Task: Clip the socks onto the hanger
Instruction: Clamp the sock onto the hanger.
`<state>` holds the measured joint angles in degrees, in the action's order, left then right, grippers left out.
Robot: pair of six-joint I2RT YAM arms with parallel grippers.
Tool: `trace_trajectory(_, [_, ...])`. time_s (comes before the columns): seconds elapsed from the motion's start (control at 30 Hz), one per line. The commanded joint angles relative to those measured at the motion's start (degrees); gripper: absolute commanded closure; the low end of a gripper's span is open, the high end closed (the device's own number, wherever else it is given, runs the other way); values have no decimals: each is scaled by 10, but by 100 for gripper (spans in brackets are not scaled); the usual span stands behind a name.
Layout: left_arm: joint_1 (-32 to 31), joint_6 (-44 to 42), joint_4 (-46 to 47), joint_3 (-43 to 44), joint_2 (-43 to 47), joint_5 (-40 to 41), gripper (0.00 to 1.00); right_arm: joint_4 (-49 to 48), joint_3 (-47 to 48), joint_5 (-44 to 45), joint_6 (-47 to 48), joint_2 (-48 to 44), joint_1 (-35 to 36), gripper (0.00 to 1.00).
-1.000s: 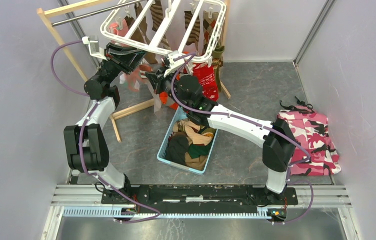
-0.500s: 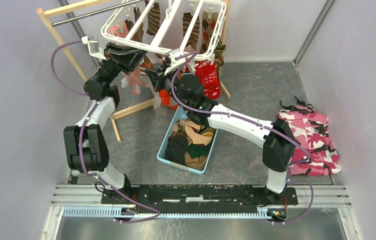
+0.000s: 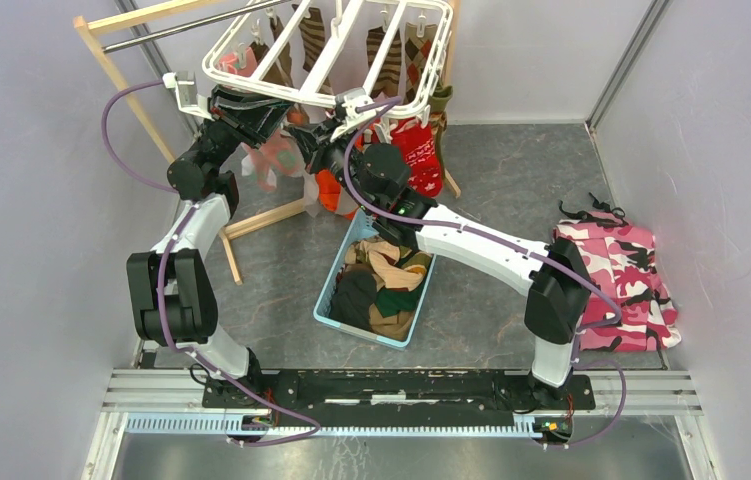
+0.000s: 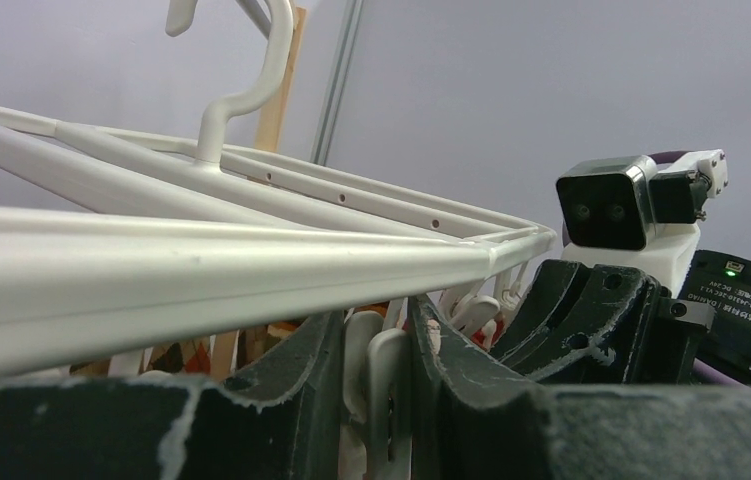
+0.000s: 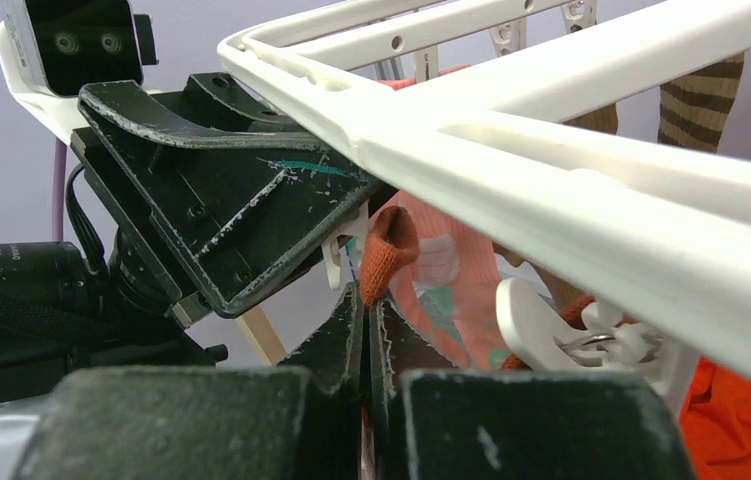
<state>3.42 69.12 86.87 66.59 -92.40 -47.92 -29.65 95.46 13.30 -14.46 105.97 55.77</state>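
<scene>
The white hanger (image 3: 251, 88) hangs at the back, with brown-striped beige socks (image 3: 313, 35) clipped along its far side. My left gripper (image 3: 251, 112) is under the hanger's near left edge, and its jaws are shut on a white clip (image 4: 383, 385). My right gripper (image 3: 319, 140) is just right of it, below the near rail. It is shut on the rust-orange cuff of a sock (image 5: 391, 245), held up close to the left gripper's clip (image 5: 335, 262). Orange cloth (image 3: 331, 192) hangs under the right gripper.
A light-blue basket (image 3: 336, 300) of brown, green and black socks sits on the floor under the right arm. A red patterned sock (image 3: 417, 158) hangs on the hanger's near right. The wooden rail stand (image 3: 121, 70) is behind the left arm. A pink camouflage garment (image 3: 621, 285) lies at the right.
My right gripper has risen and moved back toward the hanger's near rail, carrying the sock up beside the left gripper. The hanger has swayed slightly. The left gripper has stayed on its clip.
</scene>
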Motion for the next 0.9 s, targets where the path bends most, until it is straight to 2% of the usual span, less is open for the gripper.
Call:
trace_trajectory(0.0, [-2, 33, 126, 15, 18, 6, 98, -26, 3, -6, 7, -10, 2, 100])
trace_trajectory(0.3, [-3, 42, 126, 27, 16, 11, 98, -30, -56, -18, 7, -35, 2, 100])
trace_trajectory(0.87, [-2, 43, 126, 17, 14, 17, 98, -62, -29, -34, 33, -24, 7, 100])
